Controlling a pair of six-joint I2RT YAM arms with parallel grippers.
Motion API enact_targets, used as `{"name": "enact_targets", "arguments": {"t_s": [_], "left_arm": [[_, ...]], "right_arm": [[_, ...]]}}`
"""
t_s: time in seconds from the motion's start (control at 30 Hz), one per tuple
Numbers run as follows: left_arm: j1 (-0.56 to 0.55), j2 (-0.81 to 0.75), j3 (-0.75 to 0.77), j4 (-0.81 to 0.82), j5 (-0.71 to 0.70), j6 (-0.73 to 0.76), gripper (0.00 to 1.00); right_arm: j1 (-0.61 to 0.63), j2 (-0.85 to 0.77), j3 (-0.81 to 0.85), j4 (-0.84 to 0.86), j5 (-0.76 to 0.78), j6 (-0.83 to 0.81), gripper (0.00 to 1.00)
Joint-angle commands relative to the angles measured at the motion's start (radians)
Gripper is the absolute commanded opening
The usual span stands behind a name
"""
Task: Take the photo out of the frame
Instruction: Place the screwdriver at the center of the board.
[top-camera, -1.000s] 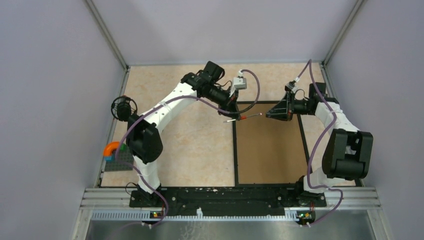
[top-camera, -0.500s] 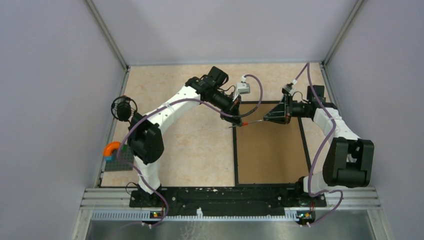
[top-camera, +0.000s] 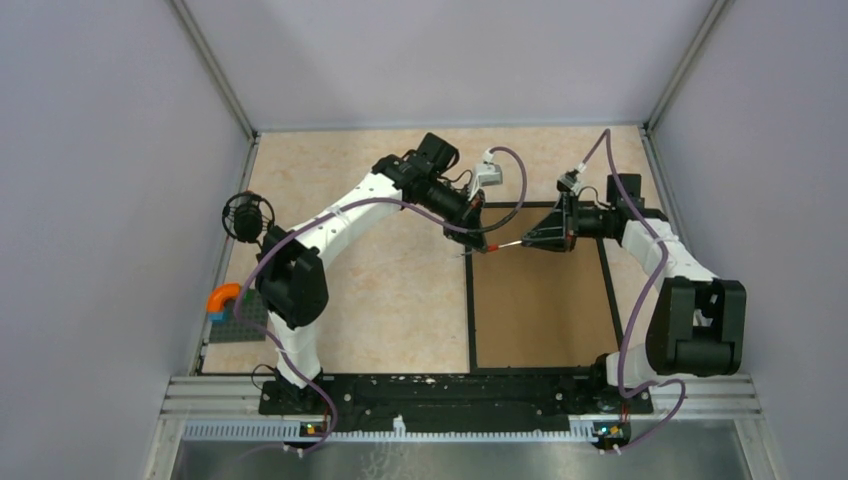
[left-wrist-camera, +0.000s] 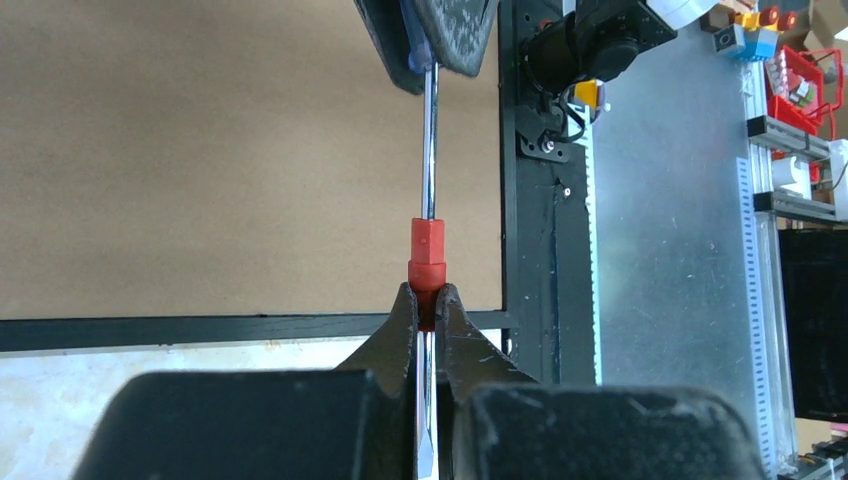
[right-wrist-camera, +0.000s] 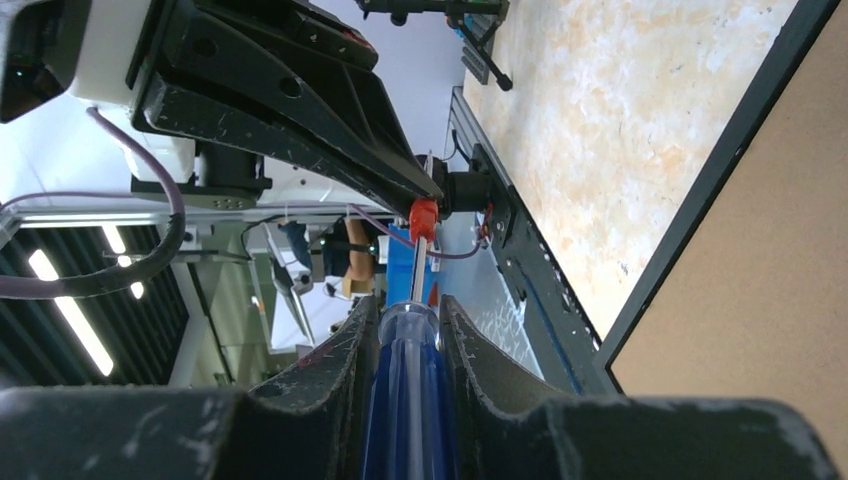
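Two grips, one screwdriver (left-wrist-camera: 429, 150), over frame (top-camera: 470, 300): left pincer (left-wrist-camera: 427, 300) clamped on collar (left-wrist-camera: 427, 255), right pincer (right-wrist-camera: 408, 310) on handle (right-wrist-camera: 405, 400); I'd free left once right's firm.

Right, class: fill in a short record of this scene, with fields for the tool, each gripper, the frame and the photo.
tool: screwdriver, held over the frame
left gripper: shut on the red collar
right gripper: shut on the blue handle
frame: flat on the table, brown back up
photo: not visible
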Motion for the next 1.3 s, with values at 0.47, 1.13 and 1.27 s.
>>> {"name": "enact_targets", "arguments": {"t_s": [0.47,1.13,1.27], "left_arm": [[-0.034,0.023,-0.036,0.423,0.020,-0.411,0.00],[-0.031,0.016,-0.054,0.641,0.075,-0.471,0.00],[-0.023,0.014,-0.059,0.625,0.054,-0.459,0.00]], "right_arm": [[0.201,-0.048,-0.266,1.015,0.098,0.756,0.00],[0.233,0.047,-0.326,1.176,0.021,0.852,0.00],[0.233,0.068,-0.325,1.201,-0.019,0.883,0.00]]}}
